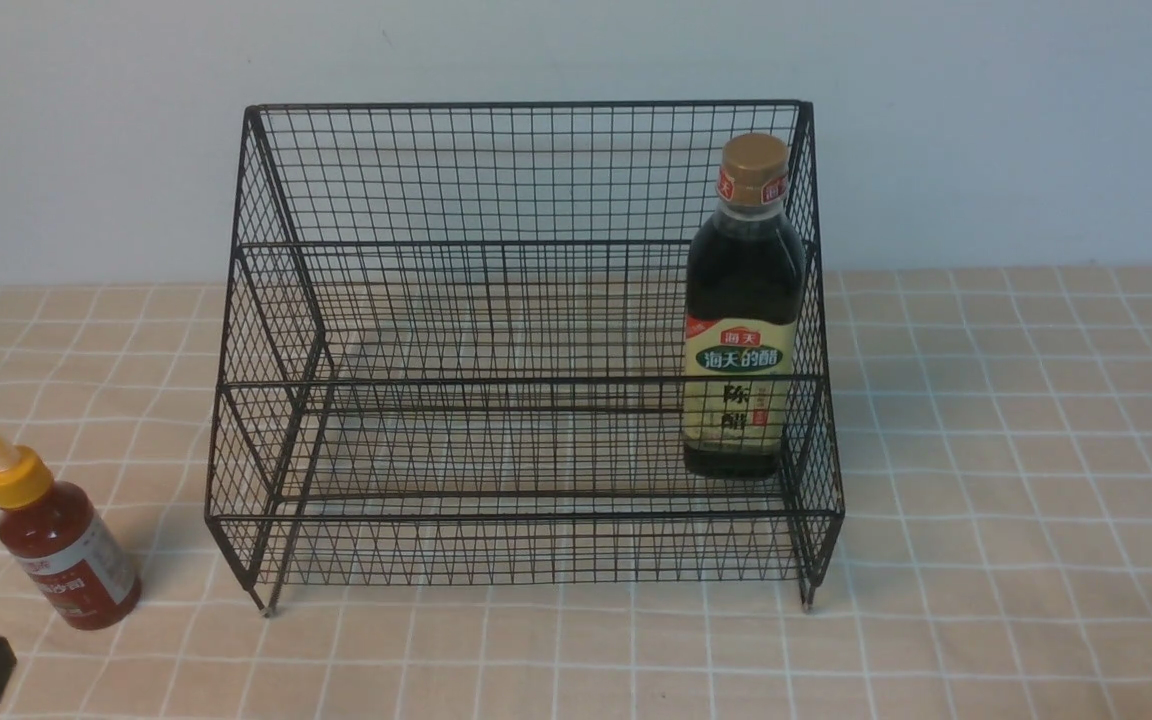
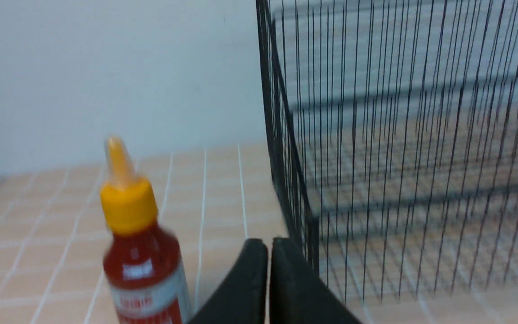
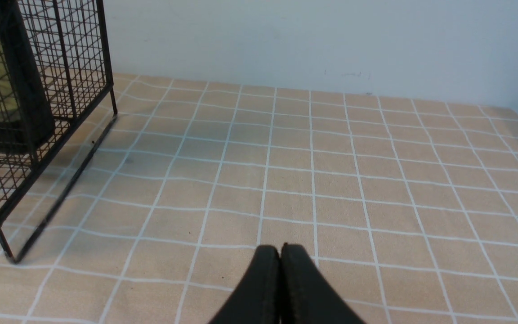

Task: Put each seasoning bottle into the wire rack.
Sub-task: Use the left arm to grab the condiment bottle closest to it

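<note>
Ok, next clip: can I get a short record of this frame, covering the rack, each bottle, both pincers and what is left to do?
rack: wire rack standing on the checked tablecloth
vinegar bottle: upright inside the rack, lower tier, right end
red sauce bottle: standing on the tablecloth, outside the rack, off its left front corner
left pincer: shut, empty, near the red sauce bottle, apart from it
right pincer: shut, empty, over the tablecloth right of the rack
remaining: red sauce bottle not yet in the rack
</note>
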Controlling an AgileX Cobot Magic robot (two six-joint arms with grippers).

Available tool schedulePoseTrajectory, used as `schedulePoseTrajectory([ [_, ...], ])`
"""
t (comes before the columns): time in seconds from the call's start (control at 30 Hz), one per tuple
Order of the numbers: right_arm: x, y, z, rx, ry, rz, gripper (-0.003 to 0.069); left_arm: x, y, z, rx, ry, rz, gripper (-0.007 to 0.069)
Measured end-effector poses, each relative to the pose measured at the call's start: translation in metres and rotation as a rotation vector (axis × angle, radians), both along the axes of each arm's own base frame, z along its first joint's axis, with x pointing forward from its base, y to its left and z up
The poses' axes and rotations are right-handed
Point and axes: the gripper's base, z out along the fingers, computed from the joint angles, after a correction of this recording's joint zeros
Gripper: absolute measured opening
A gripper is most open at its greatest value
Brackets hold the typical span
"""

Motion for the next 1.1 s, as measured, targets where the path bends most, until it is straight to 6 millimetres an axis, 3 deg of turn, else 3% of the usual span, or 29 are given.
schedulePoseTrajectory([
  [0.3,0.000,0.000,0.000,0.000,0.000,0.000,-0.0009,-0.012,0.009,0.046,-0.115,-0.527,0.072,-0.0007],
  [0.43,0.000,0.000,0.000,0.000,0.000,0.000,-0.0009,-0.016,0.010,0.062,-0.126,-0.582,0.075,-0.0007],
  [0.5,0.000,0.000,0.000,0.000,0.000,0.000,-0.0009,-0.013,0.009,0.092,-0.127,-0.579,0.070,-0.0007],
  [0.6,0.000,0.000,0.000,0.000,0.000,0.000,-0.0009,-0.005,0.008,0.107,-0.130,-0.541,0.064,-0.0006],
  [0.67,0.000,0.000,0.000,0.000,0.000,0.000,-0.0009,0.014,0.006,0.117,-0.123,-0.449,0.062,-0.0006],
  [0.77,0.000,0.000,0.000,0.000,0.000,0.000,-0.0009,0.035,0.004,0.118,-0.117,-0.354,0.063,-0.0006],
  [0.97,0.000,0.000,0.000,0.000,0.000,0.000,-0.0009,0.088,0.003,0.099,-0.047,-0.174,0.116,-0.0006],
  [1.1,0.000,0.000,0.000,0.000,-0.001,0.000,-0.0009,0.112,0.015,0.094,-0.112,-0.155,0.275,-0.0006],
])
